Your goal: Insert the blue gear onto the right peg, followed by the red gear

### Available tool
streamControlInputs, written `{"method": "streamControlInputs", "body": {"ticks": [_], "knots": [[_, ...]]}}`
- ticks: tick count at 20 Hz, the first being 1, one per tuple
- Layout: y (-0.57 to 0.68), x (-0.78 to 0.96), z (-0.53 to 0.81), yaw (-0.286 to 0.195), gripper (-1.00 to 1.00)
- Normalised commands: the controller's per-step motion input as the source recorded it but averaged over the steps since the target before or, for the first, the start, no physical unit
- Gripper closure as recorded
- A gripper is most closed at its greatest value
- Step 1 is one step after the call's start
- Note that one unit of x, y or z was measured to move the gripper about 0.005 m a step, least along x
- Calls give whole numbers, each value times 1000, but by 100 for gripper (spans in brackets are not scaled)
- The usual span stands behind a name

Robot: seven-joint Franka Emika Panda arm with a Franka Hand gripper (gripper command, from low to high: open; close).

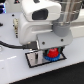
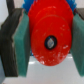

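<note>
Red gear (image 2: 48, 34) sits clamped between the claw's (image 2: 48, 42) teal pads (image 2: 22, 42), its centre hole facing the wrist camera, blue gear (image 2: 33, 50) edging out behind it. On the white surface (image 1: 60, 72), the claw hangs over the grey plate (image 1: 35, 61), red gear above blue gear (image 1: 50, 58).

gripper (image 1: 49, 49) low over grey plate (image 1: 33, 60), red gear (image 1: 51, 52) filling it, bare white table (image 1: 20, 72) around
</note>
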Motion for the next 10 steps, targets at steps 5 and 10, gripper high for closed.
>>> {"method": "streamControlInputs", "body": {"ticks": [5, 10], "knots": [[26, 24, 216, 0, -100], [13, 5, 612, 0, -100]]}}
